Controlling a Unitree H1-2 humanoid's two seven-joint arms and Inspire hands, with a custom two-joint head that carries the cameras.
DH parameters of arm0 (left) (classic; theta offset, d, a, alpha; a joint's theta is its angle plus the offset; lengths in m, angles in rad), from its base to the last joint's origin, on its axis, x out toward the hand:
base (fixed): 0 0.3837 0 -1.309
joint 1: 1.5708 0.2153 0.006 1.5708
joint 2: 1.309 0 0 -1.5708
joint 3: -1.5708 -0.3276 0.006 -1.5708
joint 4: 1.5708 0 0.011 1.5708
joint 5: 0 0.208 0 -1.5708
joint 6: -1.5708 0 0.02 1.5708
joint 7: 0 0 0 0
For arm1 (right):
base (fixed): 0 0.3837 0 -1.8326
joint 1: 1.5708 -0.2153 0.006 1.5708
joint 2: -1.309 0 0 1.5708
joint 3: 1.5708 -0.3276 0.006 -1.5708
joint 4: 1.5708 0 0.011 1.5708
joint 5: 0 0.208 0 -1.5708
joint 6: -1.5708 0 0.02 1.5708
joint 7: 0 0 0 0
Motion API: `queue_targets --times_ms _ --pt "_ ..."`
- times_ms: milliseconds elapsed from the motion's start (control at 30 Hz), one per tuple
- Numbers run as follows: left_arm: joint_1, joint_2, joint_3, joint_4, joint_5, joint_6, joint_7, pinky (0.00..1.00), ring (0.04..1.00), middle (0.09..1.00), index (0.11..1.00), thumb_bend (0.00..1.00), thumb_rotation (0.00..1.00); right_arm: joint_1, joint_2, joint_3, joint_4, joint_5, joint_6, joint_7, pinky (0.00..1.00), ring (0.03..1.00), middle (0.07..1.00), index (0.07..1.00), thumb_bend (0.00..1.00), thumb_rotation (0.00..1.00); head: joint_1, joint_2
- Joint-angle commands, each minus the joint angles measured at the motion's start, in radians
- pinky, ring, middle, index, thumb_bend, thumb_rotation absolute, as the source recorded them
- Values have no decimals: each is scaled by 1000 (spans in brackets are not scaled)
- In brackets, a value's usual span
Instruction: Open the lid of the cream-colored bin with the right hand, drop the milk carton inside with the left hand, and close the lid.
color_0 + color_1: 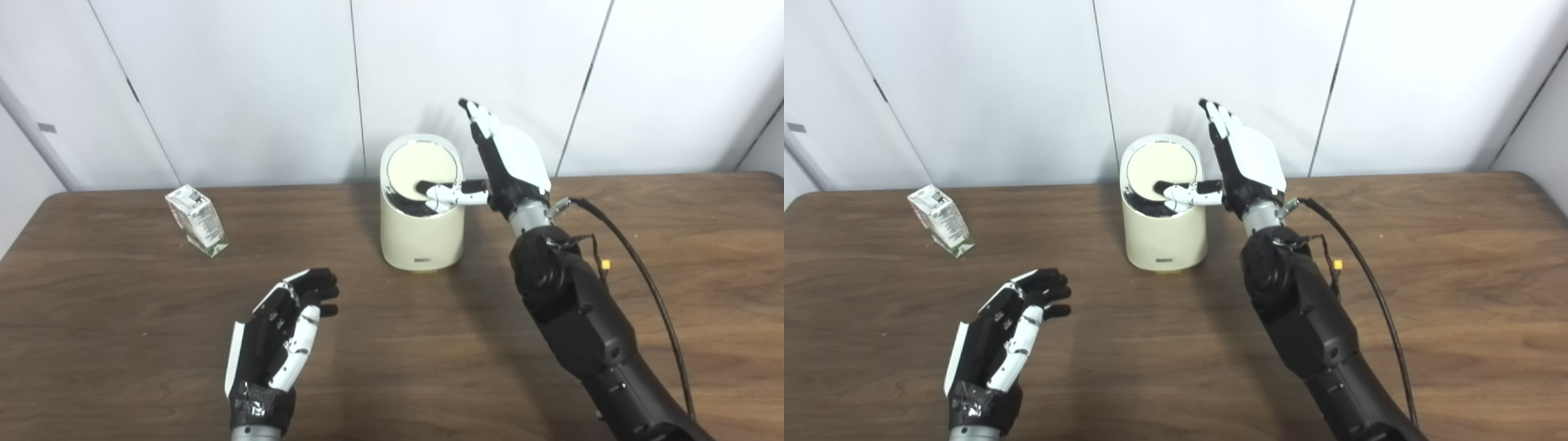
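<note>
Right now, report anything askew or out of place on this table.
The milk carton leans tilted instead of standing square, at the table's far left. The cream-colored bin's lid is shut, a glossy black panel showing at its front edge where the right hand's thumb reaches over it.

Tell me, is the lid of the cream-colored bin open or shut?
Shut: the round cream lid lies in its ring, with a glossy black panel under the right hand's thumb.

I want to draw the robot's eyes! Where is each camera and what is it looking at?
Left eye view: on the head, looking down at the table; the bin sits near the middle, both arms rise from below.
Right eye view: beside it, a little to the right, so the bin and milk carton shift left.
Both show the right hand touching the lid, the left hand open.
</note>
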Motion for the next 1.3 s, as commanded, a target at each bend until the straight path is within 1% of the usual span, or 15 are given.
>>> queue_targets --times_ms 0,200,367,400,467,600,733,767,867,933,967,1067,1100,1200,1267 --pt "31 1 1 -14 9 -40 4 651 706 707 689 259 388 -22 7 -18 -41 24 -20 7 962 998 1000 990 864 707 -3 -3" --pt "31 0 3 -8 6 -47 5 651 706 707 690 261 378 -5 10 -30 -100 37 -2 41 967 1000 1000 1000 890 834 -3 -3" --pt "32 -1 4 -8 1 -45 4 650 706 705 687 257 365 31 11 -55 -230 49 7 64 905 993 1000 1000 930 925 -4 -10" --pt "32 -1 4 -8 1 -46 5 649 706 705 687 258 365 41 10 -59 -264 45 3 62 895 991 1000 1000 932 932 -4 -10" --pt "32 -1 3 -8 3 -48 4 648 706 706 688 258 366 58 8 -63 -320 28 -21 45 955 999 1000 1000 918 918 -4 -10" --pt "33 -1 3 -9 1 -43 4 650 707 707 689 251 365 104 17 -80 -445 -20 -57 -18 996 1000 1000 1000 918 908 -2 -13" --pt "32 -1 4 -5 2 -47 5 650 706 705 688 250 362 201 26 -120 -590 2 -111 -50 971 1000 1000 1000 821 842 -6 -15" --pt "31 -1 5 -2 1 -53 5 649 705 705 687 255 365 233 27 -130 -620 -1 -124 -57 979 1000 1000 1000 717 796 -6 -15" --pt "29 4 7 2 5 -55 3 647 705 706 688 257 386 354 34 -162 -679 -9 -159 -85 966 995 997 996 503 757 -4 -19" --pt "28 5 9 6 7 -58 4 643 702 705 686 254 389 434 38 -187 -696 11 -202 -116 835 922 933 928 345 654 -8 -25" --pt "28 5 10 7 7 -59 5 644 703 704 685 252 387 461 42 -198 -700 22 -222 -127 725 835 848 839 283 534 -8 -25" --pt "26 3 16 11 19 -65 12 643 701 701 682 248 365 586 38 -227 -713 85 -300 -154 550 690 733 722 219 420 -6 -28" --pt "25 3 18 11 19 -64 14 643 701 701 682 247 359 633 33 -236 -702 136 -349 -161 516 659 711 698 210 395 -9 -27" --pt "23 8 25 16 19 -71 18 649 704 702 681 249 355 724 32 -255 -669 257 -447 -162 507 637 683 672 266 346 -16 -33" --pt "21 11 28 28 18 -91 19 644 699 703 681 241 346 773 37 -260 -673 305 -459 -139 533 650 692 684 271 360 -23 -37"
